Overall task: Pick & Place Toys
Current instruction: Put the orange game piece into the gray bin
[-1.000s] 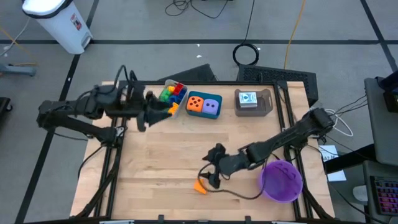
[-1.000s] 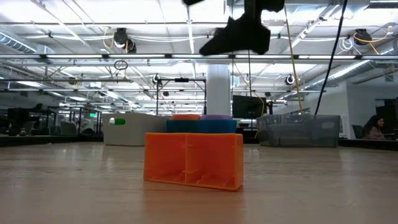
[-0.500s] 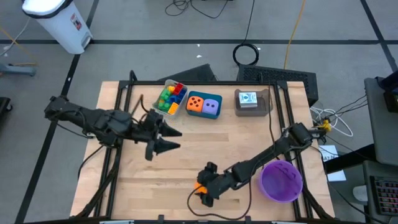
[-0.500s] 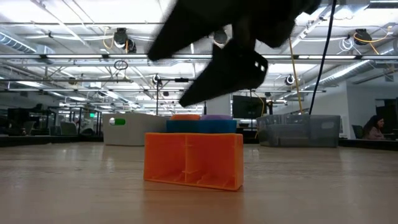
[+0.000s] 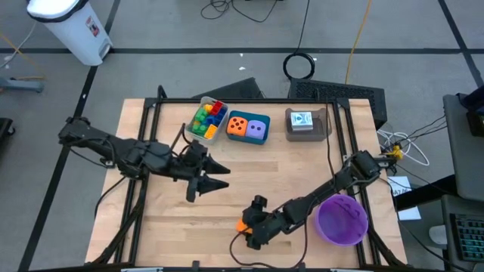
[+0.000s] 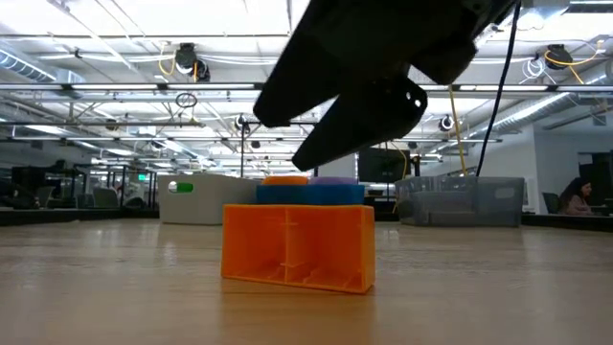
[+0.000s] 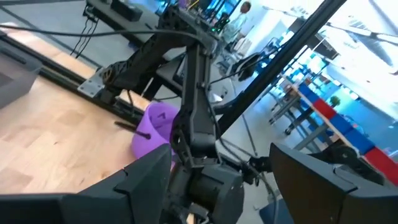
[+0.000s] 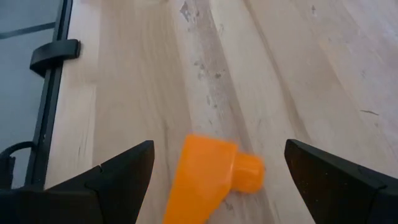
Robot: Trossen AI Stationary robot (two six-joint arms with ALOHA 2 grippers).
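Right end effector [image 5: 246, 233], fingers apart, hovers above small orange plastic brick [image 5: 242, 225] on wooden tabletop [image 5: 302, 166], lower centre of high view, not clamped. Left end effector [image 5: 215, 180] mid-frame, fingers apart, empty.

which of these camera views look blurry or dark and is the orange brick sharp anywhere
Low view: the orange brick is sharp, while the right gripper above it is a dark, backlit silhouette against the bright ceiling lights. Right wrist view: the brick is soft and close. Left wrist view: the purple bowl and room behind are blurred. High view: evenly lit.
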